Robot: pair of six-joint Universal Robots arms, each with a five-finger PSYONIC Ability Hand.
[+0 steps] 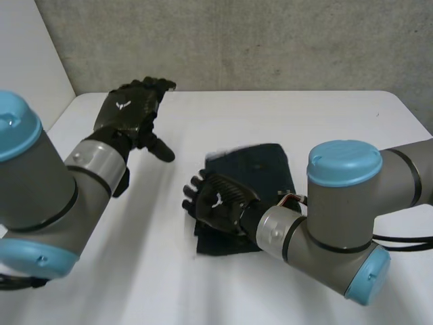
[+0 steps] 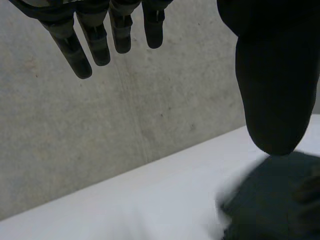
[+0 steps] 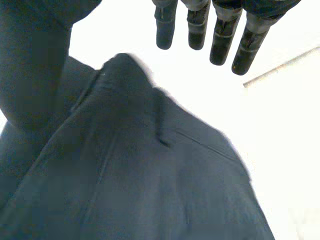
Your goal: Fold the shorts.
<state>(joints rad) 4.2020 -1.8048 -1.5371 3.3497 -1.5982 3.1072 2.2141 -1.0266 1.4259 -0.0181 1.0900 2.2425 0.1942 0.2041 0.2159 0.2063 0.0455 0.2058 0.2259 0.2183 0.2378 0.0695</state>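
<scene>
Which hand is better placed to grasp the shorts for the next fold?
The right hand: it is open, right above the dark shorts at their edge. The left hand, also open, is off to the side over bare table, apart from the shorts.

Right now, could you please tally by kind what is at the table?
shorts: 1
hands: 2, the left hand and the right hand
table: 1
Total: 4
</scene>
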